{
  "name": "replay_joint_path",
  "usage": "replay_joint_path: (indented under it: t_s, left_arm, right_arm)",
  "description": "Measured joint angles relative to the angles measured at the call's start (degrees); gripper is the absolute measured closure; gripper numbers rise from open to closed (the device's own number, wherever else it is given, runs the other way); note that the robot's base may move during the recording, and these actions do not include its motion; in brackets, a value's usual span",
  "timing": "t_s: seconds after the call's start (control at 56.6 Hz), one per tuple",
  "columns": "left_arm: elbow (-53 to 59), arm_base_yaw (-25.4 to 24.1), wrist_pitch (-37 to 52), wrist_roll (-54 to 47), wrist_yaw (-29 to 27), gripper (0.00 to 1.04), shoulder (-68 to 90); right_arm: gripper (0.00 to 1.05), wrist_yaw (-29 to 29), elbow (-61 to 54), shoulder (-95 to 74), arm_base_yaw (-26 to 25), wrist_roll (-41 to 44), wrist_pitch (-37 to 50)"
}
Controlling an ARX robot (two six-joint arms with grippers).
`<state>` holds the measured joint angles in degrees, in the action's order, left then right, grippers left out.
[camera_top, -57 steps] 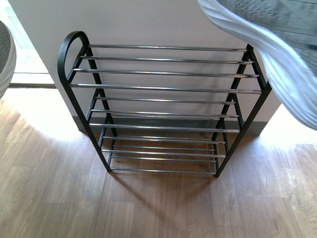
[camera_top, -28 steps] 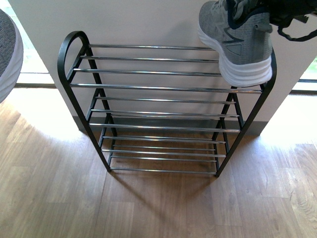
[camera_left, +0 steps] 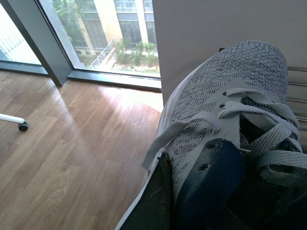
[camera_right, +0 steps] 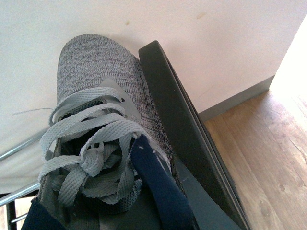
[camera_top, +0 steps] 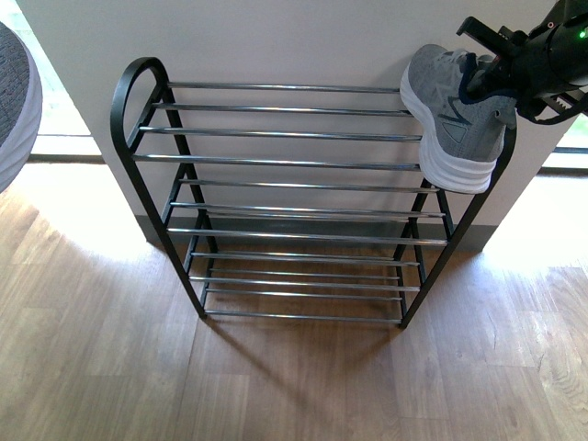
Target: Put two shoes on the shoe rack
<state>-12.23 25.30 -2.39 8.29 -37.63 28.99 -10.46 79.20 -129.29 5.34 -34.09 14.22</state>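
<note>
- The shoe rack (camera_top: pixel 129 87) stands on the wood floor (camera_top: pixel 294 386) against the wall. In the front view none of its lower tiers carries a shoe.
- One grey sneaker (camera_top: pixel 455 124) is at the rack's top tier, at the end by the rack's right-hand frame. Its toe points to the wall behind the rack and its heel hangs out past the rack's front rod.
- That sneaker sits tilted, heel lower than toe. I cannot tell whether its white sole bears on the rods or only hovers over them.
- The right claw (camera_top: pixel 487 75) is clamped on this sneaker at the navy collar. The right wrist view shows the shoe pressed close along the rack's black side bar.
- The second sneaker (camera_top: pixel 14 101) is up in the air, well apart from the rack's left-hand frame and at about the height of its top tier.
- The left claw (camera_left: pixel 163 206) seems to grip this second sneaker: the left wrist view shows a dark finger lying against the shoe's side by the laces. The other finger is hidden, so this is a judgement from the shoe being carried aloft.
- As I judge it, neither shoe is placed yet. The first is at its spot and needs only releasing.
- The second has the whole way to the rack to go, with the left part of the top tier free for it.
</note>
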Motion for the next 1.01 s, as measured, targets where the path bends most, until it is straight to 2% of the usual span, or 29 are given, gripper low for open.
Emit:
replay_joint_path:
  t_s: [0.159,0.283,0.389,0.477,0.513,0.548,0.583,0.689,0.707,0.795,0.884,1.008]
  left_arm:
    - [0.0,0.0,0.0,0.0,-0.11,1.03,-0.02]
    - [0.0,0.0,0.0,0.0,-0.04,1.03,0.0]
    - [0.0,0.0,0.0,0.0,-0.04,1.03,-0.02]
    - [0.0,0.0,0.0,0.0,-0.04,1.03,0.0]
    - [0.0,0.0,0.0,0.0,-0.07,1.03,-0.02]
    - [0.0,0.0,0.0,0.0,-0.07,1.03,-0.02]
    - [0.0,0.0,0.0,0.02,-0.04,1.03,-0.02]
    - [0.0,-0.02,0.0,0.0,-0.07,1.03,-0.02]
    - [0.0,0.0,0.0,0.0,-0.07,1.03,-0.02]
    - [0.0,0.0,0.0,0.0,-0.02,1.03,0.0]
    - [0.0,0.0,0.0,0.0,-0.07,1.03,-0.02]
    - [0.0,0.0,0.0,0.0,-0.09,1.03,0.0]
  right_arm:
    - [1.02,0.5,-0.33,0.11,-0.15,-0.07,0.9]
    - [0.74,7.69,-3.58,4.42,-0.66,-1.73,0.59]
    - [0.53,16.92,-7.32,12.68,-1.86,-3.19,-5.18]
    - [0.34,17.44,-10.4,21.27,-2.8,-0.33,-7.02]
    - [0.38,13.49,-13.07,22.84,-2.8,4.35,1.4]
    - [0.47,9.09,-18.23,24.48,-2.78,11.96,15.63]
    - [0.52,8.48,-21.84,25.27,-2.8,16.57,23.12]
    - [0.66,8.35,-31.23,27.21,-2.82,25.59,36.83]
    - [0.72,8.37,-34.32,28.2,-2.84,27.3,39.89]
    - [0.91,10.23,-42.66,33.51,-4.02,31.47,44.65]
    - [1.03,10.4,-46.6,36.94,-4.83,32.5,45.9]
    - [1.03,10.34,-52.11,41.0,-5.38,33.18,46.95]
